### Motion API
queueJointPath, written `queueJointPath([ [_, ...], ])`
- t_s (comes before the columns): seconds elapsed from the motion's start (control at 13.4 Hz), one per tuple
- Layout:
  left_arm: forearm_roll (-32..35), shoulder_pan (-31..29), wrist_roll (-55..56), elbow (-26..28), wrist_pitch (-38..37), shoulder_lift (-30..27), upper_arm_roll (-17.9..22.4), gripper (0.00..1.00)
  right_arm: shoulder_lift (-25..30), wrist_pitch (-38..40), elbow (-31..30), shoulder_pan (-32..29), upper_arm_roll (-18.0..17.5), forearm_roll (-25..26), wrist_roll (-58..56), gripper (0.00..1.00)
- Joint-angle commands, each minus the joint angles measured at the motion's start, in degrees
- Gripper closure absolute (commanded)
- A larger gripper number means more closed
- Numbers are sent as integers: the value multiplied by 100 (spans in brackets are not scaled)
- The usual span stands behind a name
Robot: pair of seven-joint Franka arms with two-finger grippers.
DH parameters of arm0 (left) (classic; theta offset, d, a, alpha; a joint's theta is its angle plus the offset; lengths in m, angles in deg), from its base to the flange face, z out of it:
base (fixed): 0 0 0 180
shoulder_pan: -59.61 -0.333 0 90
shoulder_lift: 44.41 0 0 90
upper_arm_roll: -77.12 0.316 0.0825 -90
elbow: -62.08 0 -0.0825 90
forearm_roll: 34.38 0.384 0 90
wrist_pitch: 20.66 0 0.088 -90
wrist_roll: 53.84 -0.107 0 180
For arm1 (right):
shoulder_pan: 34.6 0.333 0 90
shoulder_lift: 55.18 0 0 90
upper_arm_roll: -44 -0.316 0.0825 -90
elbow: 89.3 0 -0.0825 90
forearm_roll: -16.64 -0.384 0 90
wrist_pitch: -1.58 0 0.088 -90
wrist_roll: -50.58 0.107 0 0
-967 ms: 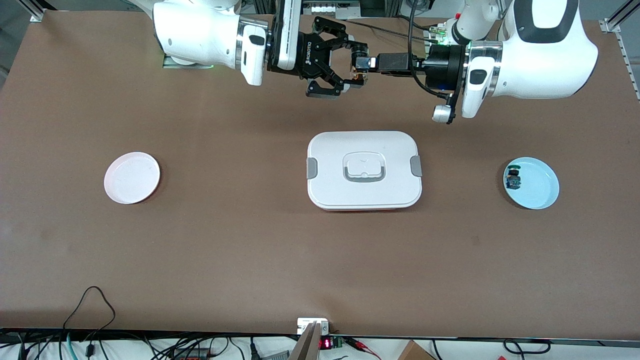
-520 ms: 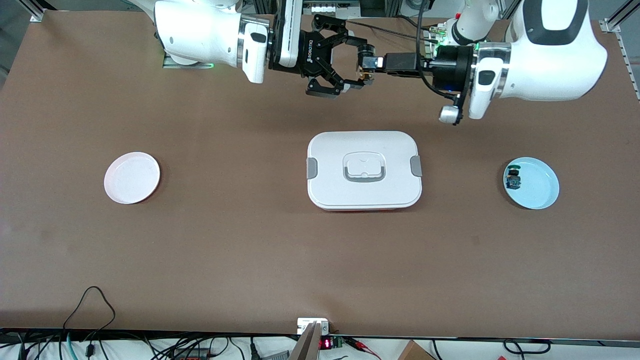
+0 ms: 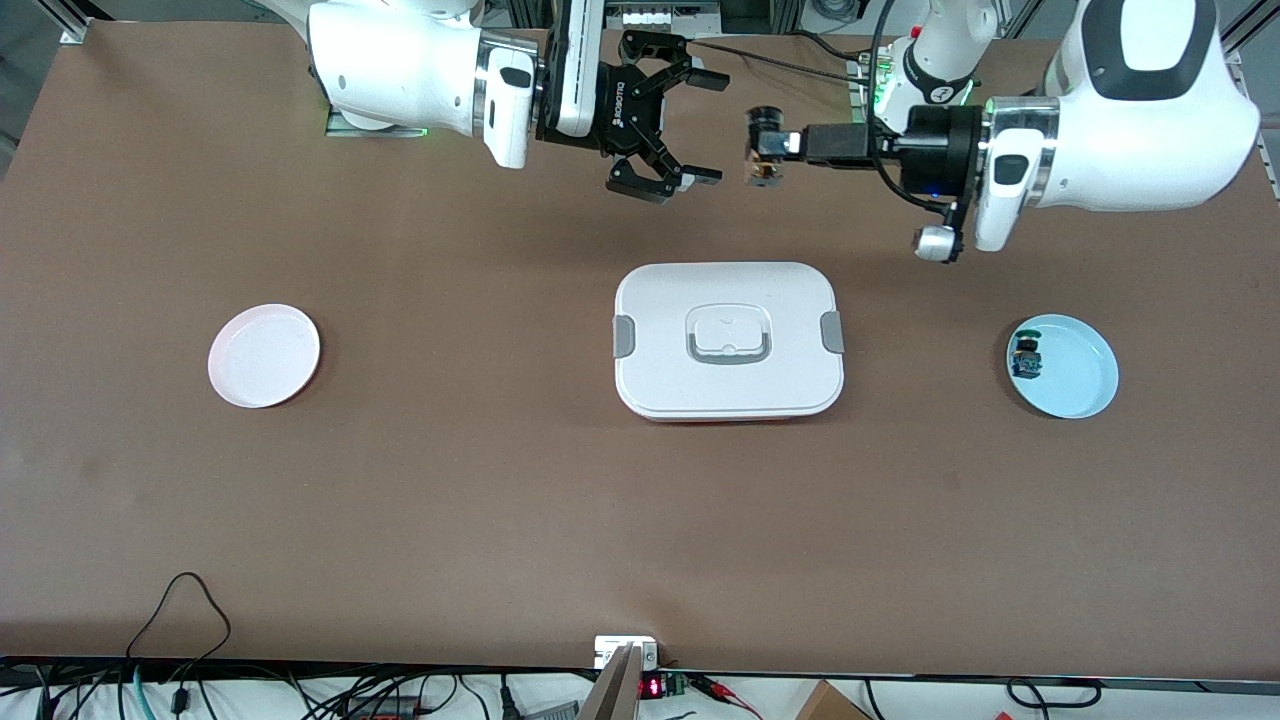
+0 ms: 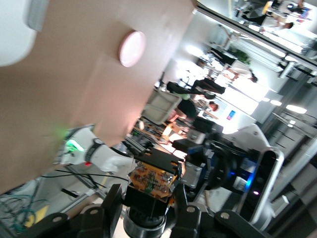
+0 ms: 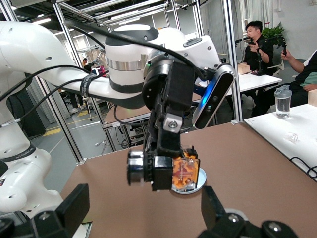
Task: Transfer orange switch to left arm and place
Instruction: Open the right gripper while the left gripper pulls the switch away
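Observation:
The orange switch (image 3: pixel 763 148) is up in the air, held in my left gripper (image 3: pixel 776 142), which is shut on it over the table between the box (image 3: pixel 728 340) and the arm bases. In the left wrist view the switch (image 4: pixel 151 181) sits between the fingers (image 4: pixel 111 201), circuit side showing. My right gripper (image 3: pixel 708 128) is open and empty, facing the switch with a small gap. In the right wrist view its jaws stand wide apart around the gripper's middle (image 5: pixel 143 204), and the switch (image 5: pixel 166 171) hangs ahead of them.
The white box lies at the table's middle. A pink plate (image 3: pixel 264 355) lies toward the right arm's end. A blue plate (image 3: pixel 1075 388) toward the left arm's end holds a green-capped switch (image 3: pixel 1026 358). Cables run along the table edge nearest the front camera.
My left gripper has drawn back toward the left arm's end with the switch, out from between the right gripper's open fingers. The right gripper has stayed in place.

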Motion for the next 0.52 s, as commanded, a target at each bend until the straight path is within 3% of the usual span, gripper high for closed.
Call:
queueJointPath([
  [0.0,830,-680,-448,-49,-605,133,-5,100,110,-29,-128,-30,6,-120,-92,0],
  [0.22,2383,-1288,-650,-57,-827,248,-22,100,241,58,-224,-240,32,-112,242,0],
  [0.45,4072,-1535,-1220,-49,-792,318,-14,100,382,417,-487,-521,50,-59,225,0],
])
